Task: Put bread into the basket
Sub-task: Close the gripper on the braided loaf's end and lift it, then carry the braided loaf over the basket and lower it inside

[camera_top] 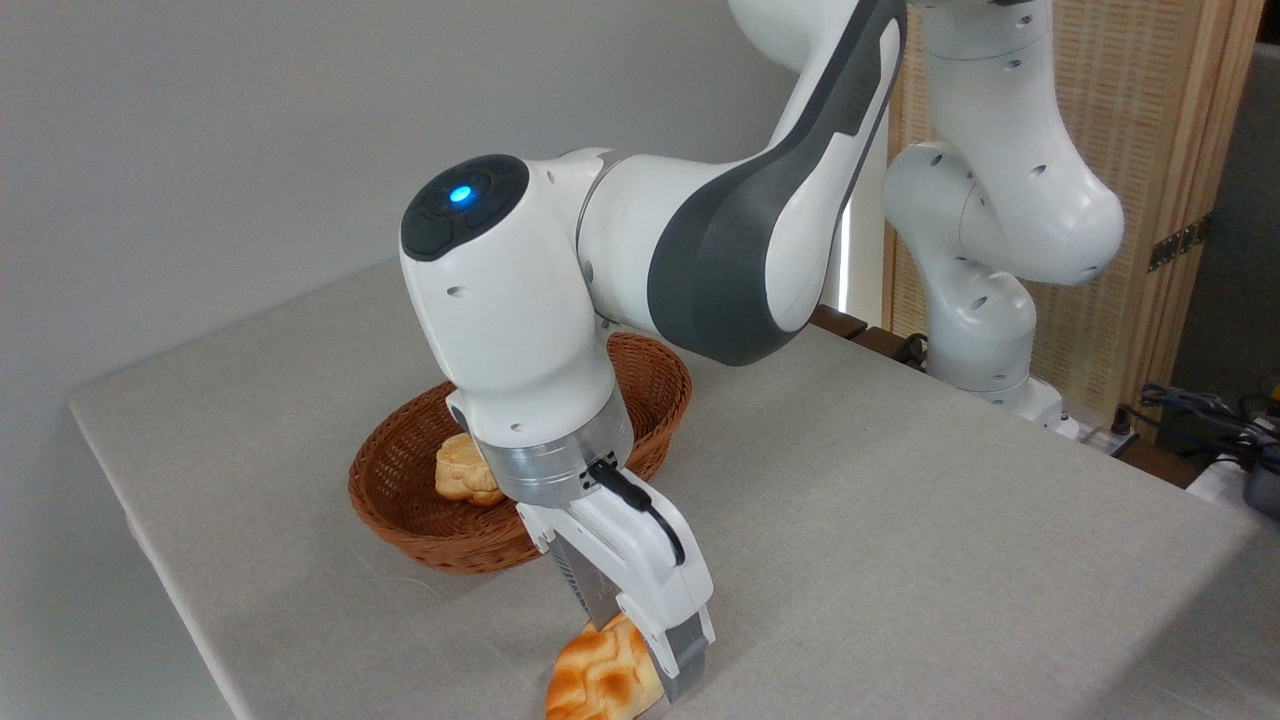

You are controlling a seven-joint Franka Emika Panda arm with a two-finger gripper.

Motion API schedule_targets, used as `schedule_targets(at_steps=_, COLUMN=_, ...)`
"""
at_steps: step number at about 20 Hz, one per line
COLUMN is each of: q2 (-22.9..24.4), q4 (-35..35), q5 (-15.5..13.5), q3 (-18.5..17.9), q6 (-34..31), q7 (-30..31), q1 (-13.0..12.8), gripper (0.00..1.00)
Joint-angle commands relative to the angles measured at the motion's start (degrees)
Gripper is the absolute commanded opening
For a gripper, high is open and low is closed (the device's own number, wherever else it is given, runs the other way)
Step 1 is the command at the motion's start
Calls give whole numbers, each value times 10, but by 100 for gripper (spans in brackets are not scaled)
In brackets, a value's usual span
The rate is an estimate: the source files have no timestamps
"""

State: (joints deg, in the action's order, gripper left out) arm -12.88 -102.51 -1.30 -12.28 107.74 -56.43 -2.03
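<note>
The white robot arm bends low over the worktop (900,500), which has a pale grey cloth on it. Its white and grey hand (650,665) points down at the front edge of the picture. The hand sits around the golden-orange braided bread loaf (600,685), with one grey finger (685,660) beside the loaf's right side. The other finger is partly hidden, so I cannot be sure whether the hand is closed on the bread, or how tight it is. The bread is low, at the worktop or just above it; the bottom of the picture cuts it off, so I cannot tell which. The oval reddish-brown woven wicker basket (400,510) sits behind the hand, near it but not touching. Inside the basket is a small pale yellow lumpy bun (462,470). The bread is not in the basket yet, so the job looks only just begun. Things could go wrong from here. If the hand grips the loaf near one end, the long part could tip down and slip out. If the hand does not go up high enough, the loaf could bump the thick rim and push the basket away. The loaf could also land on the bun and roll out.
</note>
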Motion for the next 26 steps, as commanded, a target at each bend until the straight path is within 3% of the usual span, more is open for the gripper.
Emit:
schedule_targets(at_steps=1, q2=-3, q4=2, q5=-25, q3=0, q6=16, q7=-3, q1=-3, gripper=100)
schedule_targets(at_steps=11, q2=-11, q4=5, q5=-41, q3=4, q6=26, q7=-3, q1=-8, gripper=99)
schedule_targets(at_steps=13, q2=-11, q4=5, q5=-42, q3=5, q6=27, q7=-4, q1=-9, gripper=78)
schedule_targets(at_steps=14, q2=-11, q4=5, q5=-48, q3=8, q6=27, q7=-5, q1=-9, gripper=60)
schedule_targets(at_steps=16, q2=-11, q4=7, q5=-60, q3=12, q6=27, q7=-6, q1=-9, gripper=43)
schedule_targets(at_steps=24, q2=-10, q4=9, q5=-65, q3=14, q6=28, q7=-5, q1=-9, gripper=39)
schedule_targets(at_steps=26, q2=-9, q4=10, q5=-65, q3=14, q6=28, q7=-6, q1=-9, gripper=33)
